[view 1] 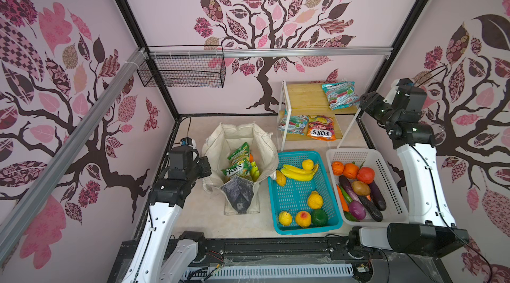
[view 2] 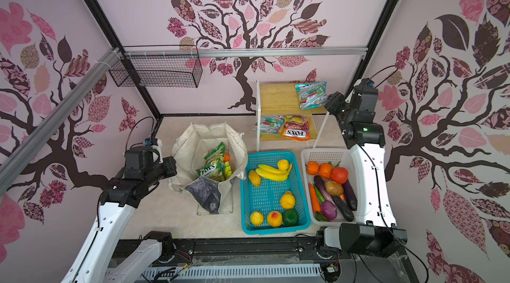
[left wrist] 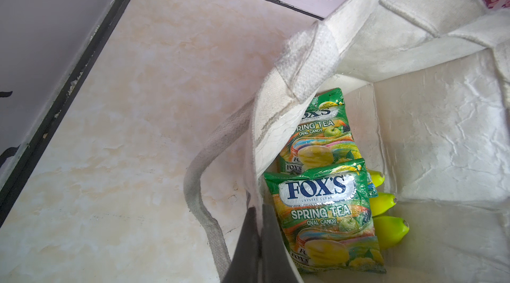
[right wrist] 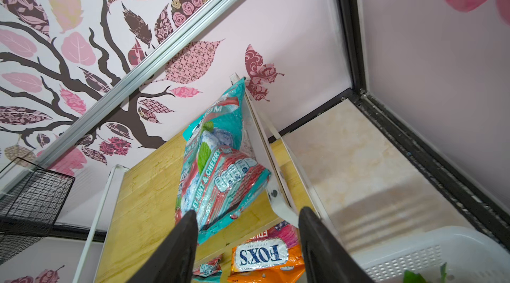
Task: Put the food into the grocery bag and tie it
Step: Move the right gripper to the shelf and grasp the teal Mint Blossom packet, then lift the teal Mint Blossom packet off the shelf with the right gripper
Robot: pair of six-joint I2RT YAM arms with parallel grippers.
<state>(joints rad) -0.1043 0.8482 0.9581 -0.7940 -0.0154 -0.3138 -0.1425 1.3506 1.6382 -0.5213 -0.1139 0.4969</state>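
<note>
Left wrist view alone shows your left gripper (left wrist: 256,240) clamped on the bag (left wrist: 358,33) rim, green packets (left wrist: 323,212) inside. Right gripper (right wrist: 247,211) fingers apart at the teal packet (right wrist: 220,174) corner, on the shelf (right wrist: 143,199) right edge; bare table (right wrist: 345,157) beyond.

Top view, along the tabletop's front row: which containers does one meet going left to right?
In a top view: grocery bag → teal basket → white basket.
</note>
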